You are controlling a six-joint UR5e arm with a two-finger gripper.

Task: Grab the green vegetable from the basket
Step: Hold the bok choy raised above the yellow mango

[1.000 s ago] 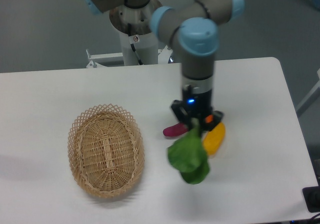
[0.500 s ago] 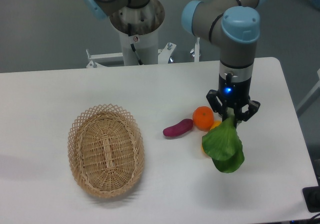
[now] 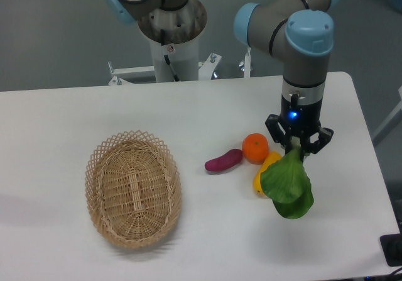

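Observation:
The green vegetable (image 3: 287, 185), broad bright green leaves with a pale stem, hangs above the table at the right. My gripper (image 3: 298, 146) is shut on its stem, pointing down at a slight tilt. The oval wicker basket (image 3: 133, 190) sits at the left of the table with nothing in it, well apart from the gripper.
An orange (image 3: 255, 148), a purple eggplant-like piece (image 3: 223, 161) and a yellow fruit (image 3: 264, 171), partly hidden by the leaves, lie together left of the gripper. The table's right edge is close by. The arm's base column (image 3: 171, 36) stands at the back.
My gripper has carried the green vegetable to the right, from over the produce pieces to their right side. The orange is now uncovered.

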